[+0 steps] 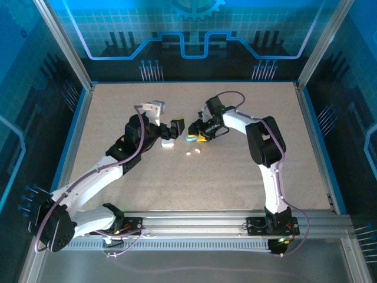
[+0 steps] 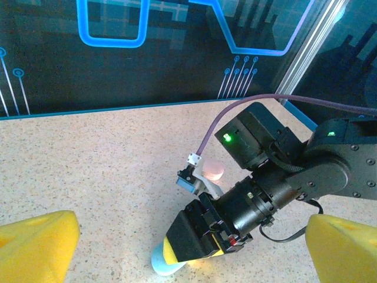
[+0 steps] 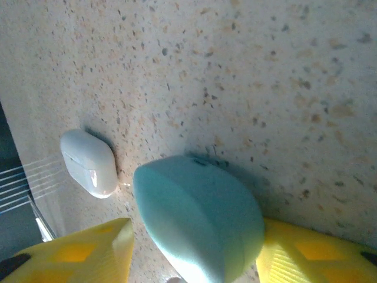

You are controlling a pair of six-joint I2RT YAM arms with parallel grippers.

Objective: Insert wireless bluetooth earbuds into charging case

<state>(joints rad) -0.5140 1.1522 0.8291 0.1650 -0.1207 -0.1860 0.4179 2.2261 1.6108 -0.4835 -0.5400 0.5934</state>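
The left claw (image 1: 175, 127) stands spread wide with nothing between its yellow pads (image 2: 35, 247), just on the far side of the white case (image 1: 168, 143). The right claw (image 1: 198, 135) straddles the pale blue case (image 3: 197, 215) lying on the bench (image 1: 247, 177), its pads close on either side, but I cannot tell whether it grasps the case or merely flanks it. Two tiny pale specks, seemingly the earbuds (image 1: 197, 151), lie loose on the bench just nearside of the blue case, outside any case.
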